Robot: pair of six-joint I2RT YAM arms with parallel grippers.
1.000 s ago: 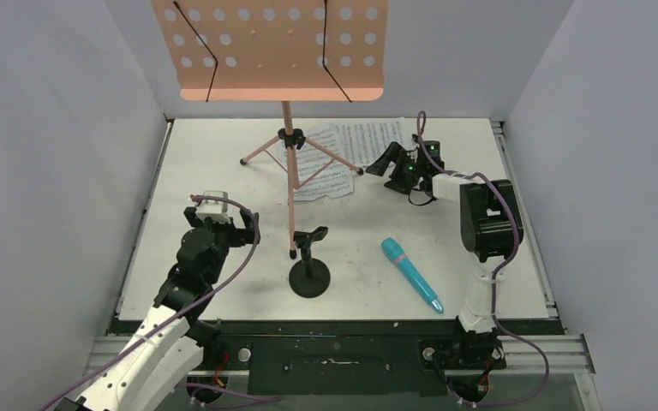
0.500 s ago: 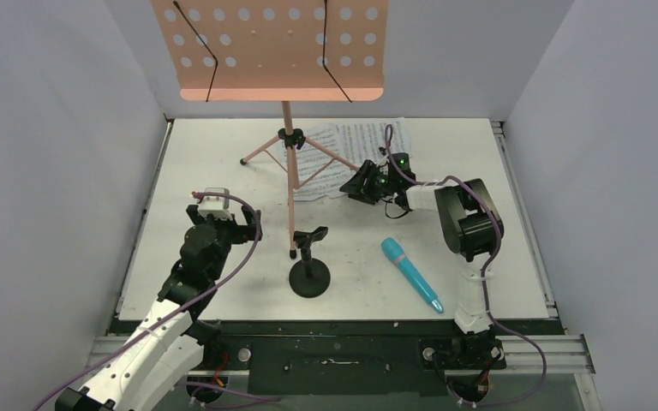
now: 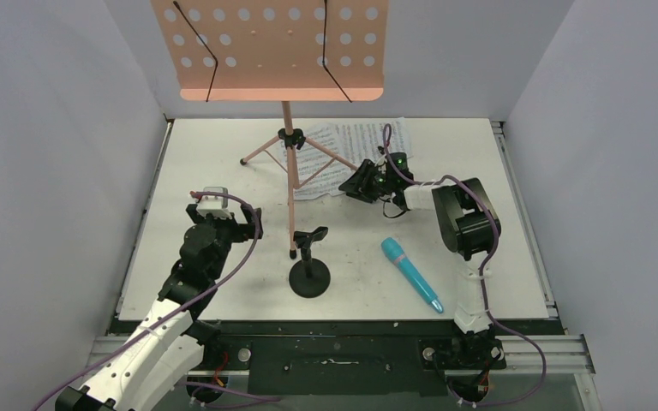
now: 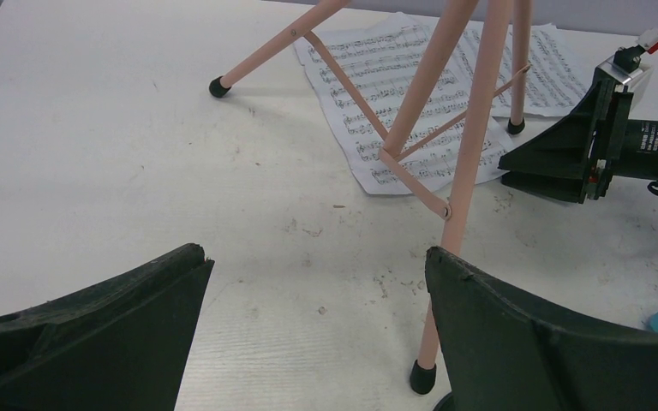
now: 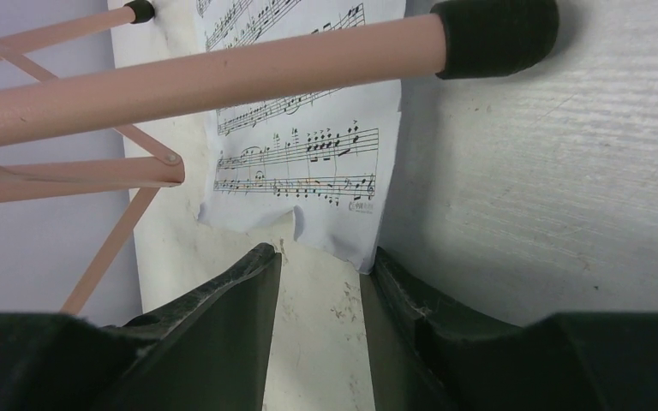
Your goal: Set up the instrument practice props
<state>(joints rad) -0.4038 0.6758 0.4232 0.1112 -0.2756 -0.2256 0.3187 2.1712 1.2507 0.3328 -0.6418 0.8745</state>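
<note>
The pink music stand (image 3: 274, 47) rises at the back, its tripod legs (image 5: 223, 81) straddling the white sheet-music pages (image 3: 351, 141) that lie flat on the table. My right gripper (image 3: 353, 183) is low at the near right corner of a sheet (image 5: 300, 154). Its jaws stand narrowly apart, bare table between them, and the rumpled paper edge lies at the fingertips (image 5: 266, 257). The teal microphone (image 3: 411, 274) lies to the right of the black mic stand (image 3: 309, 265). My left gripper (image 3: 223, 214) hovers wide open and holds nothing, left of the tripod's near leg (image 4: 471, 154).
White walls close in on the left, back and right. The tripod's near foot (image 4: 422, 377) stands just beside my left gripper's right finger. The right arm's elbow (image 3: 465, 221) rises above the table near the microphone.
My right gripper swung left and down to the sheet's near corner, and its jaws narrowed from wide open. My left arm barely moved.
</note>
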